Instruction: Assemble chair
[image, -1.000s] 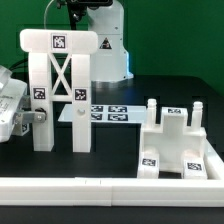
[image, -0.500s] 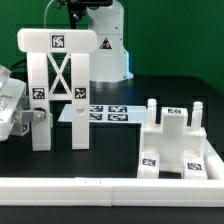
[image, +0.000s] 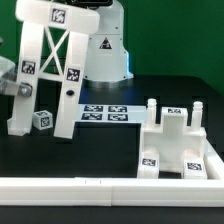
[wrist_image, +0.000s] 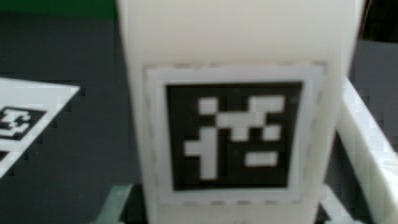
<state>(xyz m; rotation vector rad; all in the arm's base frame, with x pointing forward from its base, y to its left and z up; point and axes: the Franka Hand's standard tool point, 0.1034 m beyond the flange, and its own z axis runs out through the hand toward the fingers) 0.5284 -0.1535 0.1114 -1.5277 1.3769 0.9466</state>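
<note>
The frame (image: 55, 60) stood upright half a second ago; it is now tipped and looms larger, and a small tagged block (image: 42, 121) shows between its feet. The gripper (image: 17, 90), mostly cut off at the exterior view's left edge, has its fingers partly apart and clamped on the frame's left post, whose tag fills the wrist view. The frame sits left of the marker board (image: 105, 112), its posts running steeply upward, top leaning right, tags facing the camera.

free: table (image: 112, 150) between X-braced frame (image: 68, 100) and blocky panel (image: 178, 147) | blocked: long rail (image: 100, 188) along near edge
</note>
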